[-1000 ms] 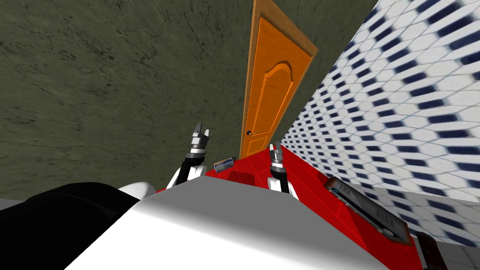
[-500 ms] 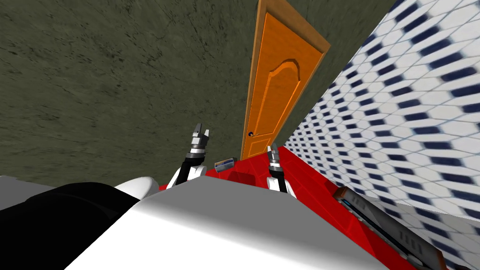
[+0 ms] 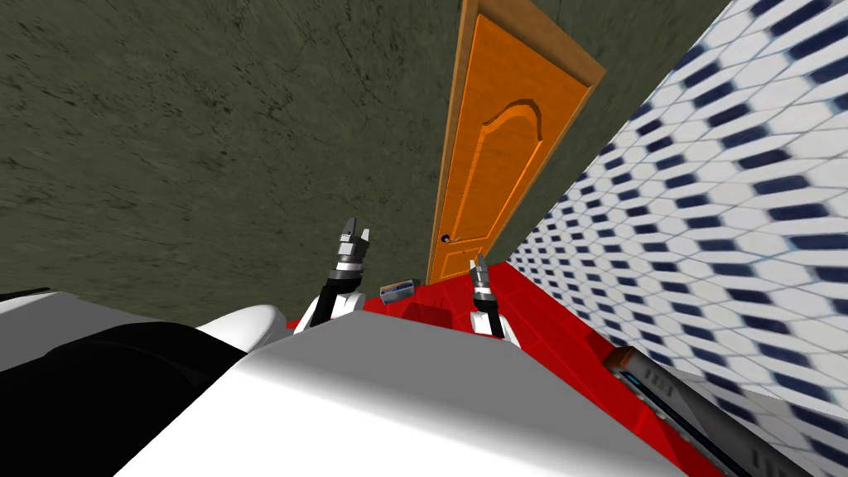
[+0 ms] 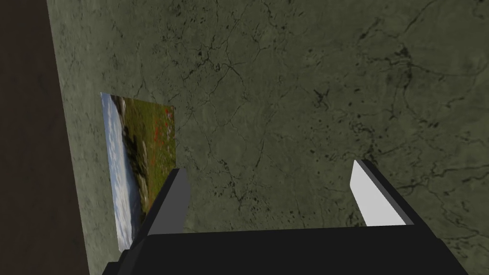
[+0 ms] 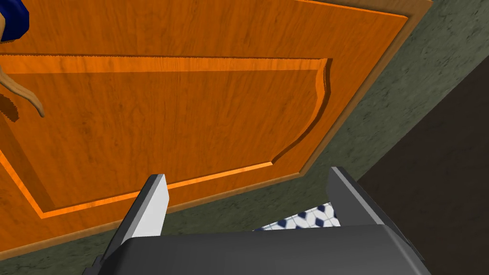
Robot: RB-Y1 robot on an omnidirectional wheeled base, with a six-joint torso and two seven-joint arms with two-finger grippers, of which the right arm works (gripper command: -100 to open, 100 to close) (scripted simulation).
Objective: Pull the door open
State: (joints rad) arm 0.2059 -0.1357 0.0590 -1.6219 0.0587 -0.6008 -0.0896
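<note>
Floor: red, running up to the foot of the door.
Walls: mottled olive-green wall to the left of and around the door. A wall of white and dark blue tiles is on the right.
Door: orange wood with a raised arched panel. It stands in a brown frame at the far end of the red floor, where the two walls meet, and looks shut.
Handle: small and dark in the head view, low on the door's left edge.
On the floor: a small grey and blue box between the two arms. A long dark bar lies along the foot of the tiled wall.
Left gripper: raised in front of the green wall, well to the left of the door. Its fingers are spread with nothing between them.
Right gripper: just below the handle and a little to its right in the head view, apart from it. Its fingers are spread and empty.
Right wrist view adds: the wood grain, the panel's carved border, and the handle as a thin tan curved lever under a blue knob.
Handle and fingers: the lever lies outside the gap, beyond the paler finger and well apart from it. The door panel faces the gap, untouched.
</note>
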